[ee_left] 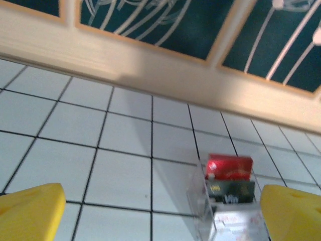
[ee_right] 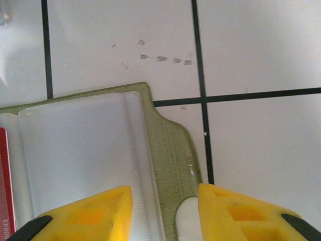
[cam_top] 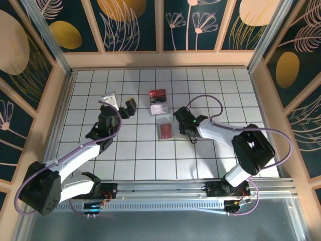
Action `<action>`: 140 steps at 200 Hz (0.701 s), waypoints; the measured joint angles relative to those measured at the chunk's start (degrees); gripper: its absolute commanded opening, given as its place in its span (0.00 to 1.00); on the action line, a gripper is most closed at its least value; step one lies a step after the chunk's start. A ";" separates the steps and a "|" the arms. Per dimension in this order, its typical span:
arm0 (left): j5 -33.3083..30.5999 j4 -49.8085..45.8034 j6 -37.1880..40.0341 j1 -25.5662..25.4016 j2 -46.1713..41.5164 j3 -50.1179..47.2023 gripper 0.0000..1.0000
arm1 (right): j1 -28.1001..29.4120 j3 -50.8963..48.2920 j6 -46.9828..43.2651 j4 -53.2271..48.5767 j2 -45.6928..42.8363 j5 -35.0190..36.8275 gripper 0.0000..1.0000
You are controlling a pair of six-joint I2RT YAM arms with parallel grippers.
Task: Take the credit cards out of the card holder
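— Where's the holder?
— Open flat on the tiles, mid-table. There's a red card edge, probably, in its left sleeve.
— Right gripper?
— Half spread, straddling the holder's green edge, pinching nothing.
— Left gripper?
— Spread wide, well apart from the holder, facing a clear box of cards.

Card holder, red card partly beyond left edge
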 measured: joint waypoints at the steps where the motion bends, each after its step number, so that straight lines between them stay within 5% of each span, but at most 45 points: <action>1: -0.07 -0.11 0.02 -0.17 0.07 0.07 0.99 | -0.04 -0.02 0.02 0.00 -0.09 -0.02 0.39; 63: -3.26 -6.47 1.07 -8.52 6.49 2.05 0.99 | -4.85 -0.48 0.92 1.40 -6.82 -4.04 0.37; 140: -2.27 -9.86 0.07 -17.38 19.15 4.24 0.99 | -8.66 -0.09 1.53 9.68 -3.41 -25.07 0.26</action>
